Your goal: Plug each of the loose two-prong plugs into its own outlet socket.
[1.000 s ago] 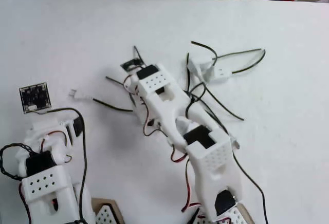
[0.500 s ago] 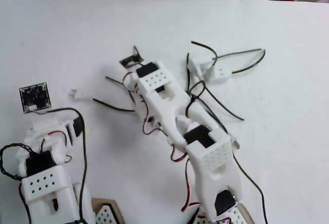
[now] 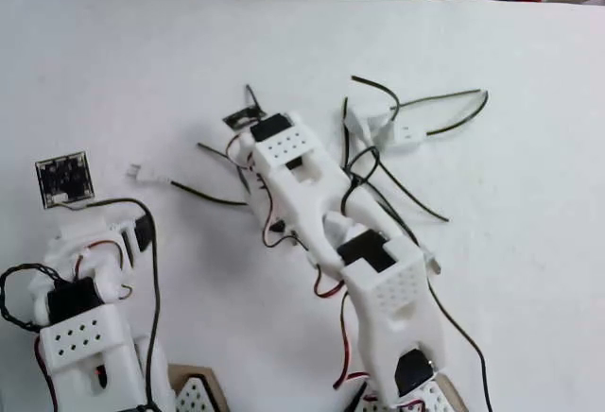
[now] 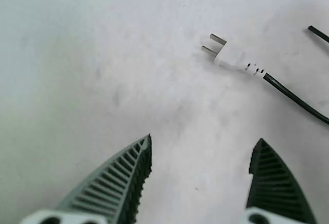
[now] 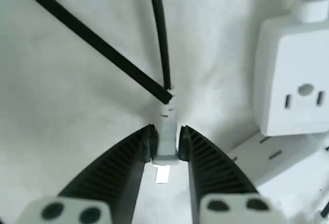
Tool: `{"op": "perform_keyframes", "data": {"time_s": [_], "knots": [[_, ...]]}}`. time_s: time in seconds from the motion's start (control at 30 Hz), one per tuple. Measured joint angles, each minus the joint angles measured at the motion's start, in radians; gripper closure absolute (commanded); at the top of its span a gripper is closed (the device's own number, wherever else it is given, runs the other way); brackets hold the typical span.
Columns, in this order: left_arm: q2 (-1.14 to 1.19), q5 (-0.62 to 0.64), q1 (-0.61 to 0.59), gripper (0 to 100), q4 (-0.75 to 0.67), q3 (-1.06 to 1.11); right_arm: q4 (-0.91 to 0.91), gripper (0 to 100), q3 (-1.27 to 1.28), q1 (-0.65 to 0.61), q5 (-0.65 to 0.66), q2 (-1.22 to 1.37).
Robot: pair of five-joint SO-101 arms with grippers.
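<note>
Loose plug (image 4: 230,55), the nearer of the two, lies flat on the table (image 4: 77,54) at the left, unplugged, its cord (image 4: 293,96) trailing right. A grab could go wrong if a finger lands on the cord or the prongs rather than the body, which would likely skid it away. Farther in, near the table's middle, the held plug (image 5: 165,127) is the bigger worry. Only the fingertips pinch it, so I judge it may twist or slip once pressed at a slot, and the black cords (image 5: 103,44) crossing beyond it could drag. The outlet socket (image 5: 293,75) looks unfixed, so a skewed push may shove it aside.

The left gripper (image 4: 204,141) hangs spread wide above the table, with the loose plug ahead of its fingertips and off toward one finger's side, not between them. The right gripper (image 5: 165,134) is clamped on the held plug's body, cord leading away beyond the tips. The socket stands just beside, apart from the plug.
</note>
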Motion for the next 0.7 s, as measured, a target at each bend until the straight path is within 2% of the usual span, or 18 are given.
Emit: {"op": "perform_keyframes", "data": {"time_s": [0.2, 0.3, 0.4, 0.7], "knots": [[0.0, 0.0, 0.0, 69, 0.0, 0.0, 0.0, 92.3, 0.0, 0.006, 0.0, 0.0], [0.0, 0.0, 0.0, 69, 0.0, 0.0, 0.0, 98.5, 0.0, 0.006, 0.0, 0.0], [0.0, 0.0, 0.0, 69, 0.0, 0.0, 0.012, 98.2, 0.0, 0.006, 0.0, 0.0], [0.0, 0.0, 0.0, 69, 0.0, 0.0, 0.172, 98.1, -0.018, 0.011, 0.04, -0.044]]}}
